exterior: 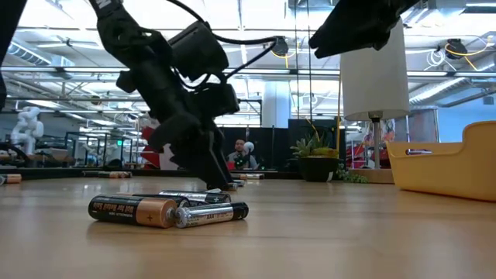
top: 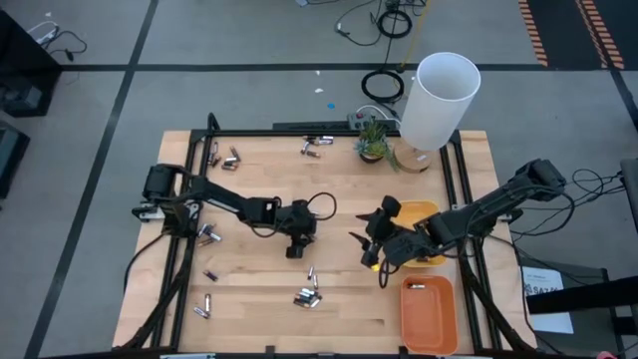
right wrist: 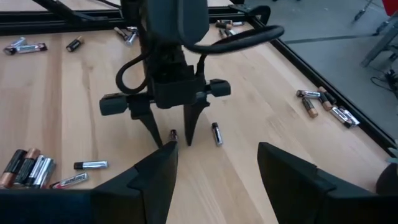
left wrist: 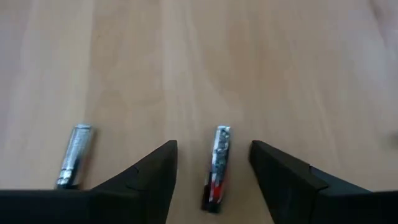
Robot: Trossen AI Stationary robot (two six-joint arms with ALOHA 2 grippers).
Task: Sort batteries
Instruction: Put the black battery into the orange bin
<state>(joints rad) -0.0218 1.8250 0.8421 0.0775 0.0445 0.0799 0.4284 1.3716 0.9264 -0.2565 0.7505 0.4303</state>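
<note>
Straddling a battery (left wrist: 217, 165) with released jaws, left gripper (right wrist: 173, 140), right gripper (top: 378, 261) released, labels unreadable.

Wooden table (top: 259, 299): batteries (top: 307, 296), trays (top: 427, 314), lamp (top: 439, 100)

Batteries (top: 308, 296) — small silvery and dark cells, lying flat, scattered in clusters across the tabletop

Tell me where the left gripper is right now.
In the high view, the left gripper is at the table's middle, its open fingers straddling a battery.
</note>
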